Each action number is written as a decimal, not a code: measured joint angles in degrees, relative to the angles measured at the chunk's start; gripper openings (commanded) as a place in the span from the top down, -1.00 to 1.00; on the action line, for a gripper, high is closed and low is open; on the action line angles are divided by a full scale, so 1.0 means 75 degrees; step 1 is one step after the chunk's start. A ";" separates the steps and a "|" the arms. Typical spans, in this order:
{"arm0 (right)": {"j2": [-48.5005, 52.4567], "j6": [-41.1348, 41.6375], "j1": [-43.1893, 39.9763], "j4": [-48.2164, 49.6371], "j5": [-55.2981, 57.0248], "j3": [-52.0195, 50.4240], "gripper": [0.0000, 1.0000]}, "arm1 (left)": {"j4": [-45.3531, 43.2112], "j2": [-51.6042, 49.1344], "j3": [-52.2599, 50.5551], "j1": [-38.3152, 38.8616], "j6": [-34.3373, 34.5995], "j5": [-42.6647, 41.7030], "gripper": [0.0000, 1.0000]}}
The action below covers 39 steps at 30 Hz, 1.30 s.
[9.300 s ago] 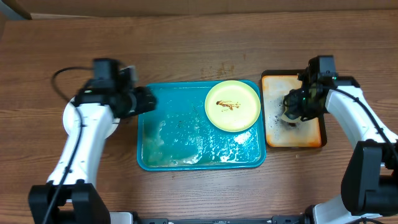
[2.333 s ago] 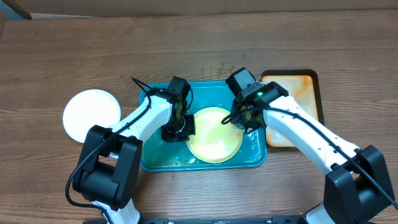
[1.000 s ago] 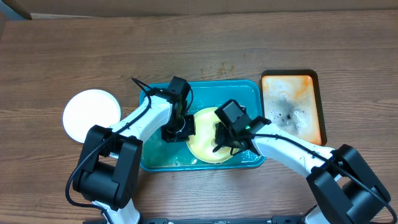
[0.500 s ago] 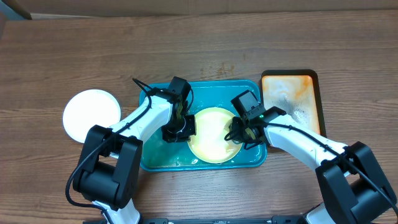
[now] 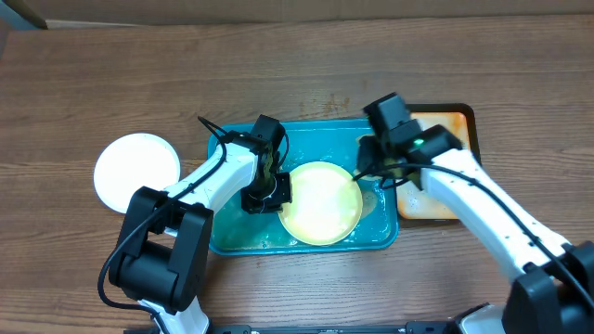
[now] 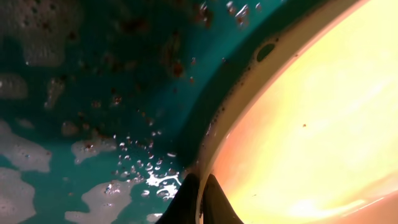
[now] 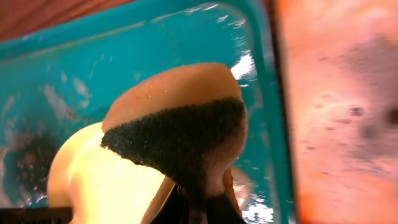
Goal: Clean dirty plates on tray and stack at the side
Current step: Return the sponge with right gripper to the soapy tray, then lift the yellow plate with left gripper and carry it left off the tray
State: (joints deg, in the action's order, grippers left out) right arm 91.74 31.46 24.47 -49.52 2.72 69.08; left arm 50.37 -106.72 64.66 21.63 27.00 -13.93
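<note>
Where the teal tray (image 5: 223, 237) comes closest to the robot, the pale yellow-green plate (image 5: 320, 202) lies inside it, right of centre and towards the near rim, its face wet and glossy. The left end effector (image 5: 269, 193) pinches the plate's left rim. In the left wrist view its fingertips (image 6: 185, 202) are pressed on that edge, with foam (image 6: 25, 155) and brown specks (image 6: 174, 59) on the tray floor beside them. Just past the plate's far right edge, the right end effector (image 7: 198, 208) grips a tan sponge (image 7: 180, 124) with a dark scouring face. Whether the sponge touches plate or tray cannot be told. Beside the teal tray's right rim sits a dark-rimmed orange tray (image 5: 455, 121), partly under the right arm. Off to the left, a white plate (image 5: 136, 172) rests on the wooden bench (image 5: 278, 65), apart from the teal tray.
</note>
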 measured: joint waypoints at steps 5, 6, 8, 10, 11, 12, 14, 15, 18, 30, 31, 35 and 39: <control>-0.0023 -0.0149 -0.0927 -0.0501 0.0058 0.0000 0.88 | 0.0286 0.0047 0.0064 -0.0108 0.0009 0.0242 0.92; -0.0023 -0.0286 -0.1151 -0.0519 0.0064 0.0000 0.88 | 0.0315 0.0093 0.0090 -0.0134 0.0012 0.0356 0.92; -0.0023 -0.0568 -0.1507 -0.0574 0.0073 0.0000 0.89 | 0.0417 0.0294 0.0201 -0.0140 0.0012 0.0694 0.91; -0.0023 -0.0906 -0.1845 -0.0618 0.0085 0.0000 0.90 | 0.0487 0.0679 0.0350 -0.0140 0.0006 0.1072 0.92; -0.0023 -0.1058 -0.1976 -0.0627 0.0090 0.0000 0.90 | 0.0490 0.0895 0.0437 -0.0140 0.0003 0.1265 0.92; -0.0023 -0.1198 -0.2090 -0.0621 0.0087 0.0000 0.90 | 0.0490 0.1139 0.0533 -0.0140 -0.0017 0.1480 0.92; -0.0023 -0.1457 -0.2282 -0.0577 0.0090 -0.0012 0.90 | 0.0481 0.1603 0.0685 -0.0140 -0.0058 0.1932 0.92; -0.0023 -0.1580 -0.2355 -0.0525 0.0093 -0.0038 0.90 | 0.0481 0.1836 0.0726 -0.0137 -0.0087 0.2194 0.92; -0.0026 -0.1763 -0.2425 -0.0376 0.0093 -0.0187 0.83 | 0.0490 0.2375 0.0772 -0.0131 -0.0227 0.2891 0.92; 0.0125 -0.1999 -0.2422 0.0729 0.0090 -0.1166 0.92 | 0.0530 0.2844 0.0778 0.0697 -0.0833 0.6033 0.92; 0.0166 -0.2011 -0.2422 0.0729 0.0090 -0.1192 0.92 | 0.0525 0.2844 0.0778 0.0854 -0.0839 0.6356 0.92; 0.0315 -0.2008 -0.2422 0.0781 0.0093 -0.1236 0.92 | 0.0513 0.2844 0.0778 0.1396 -0.0866 0.7332 0.92; 0.0350 -0.2005 -0.2422 0.0799 0.0093 -0.1241 0.92 | 0.0460 0.2844 0.0778 0.2014 -0.0889 0.8320 0.92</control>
State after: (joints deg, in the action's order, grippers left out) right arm 94.37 16.43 6.31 -43.53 3.42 59.77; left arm 53.82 -85.38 70.50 36.73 20.34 48.47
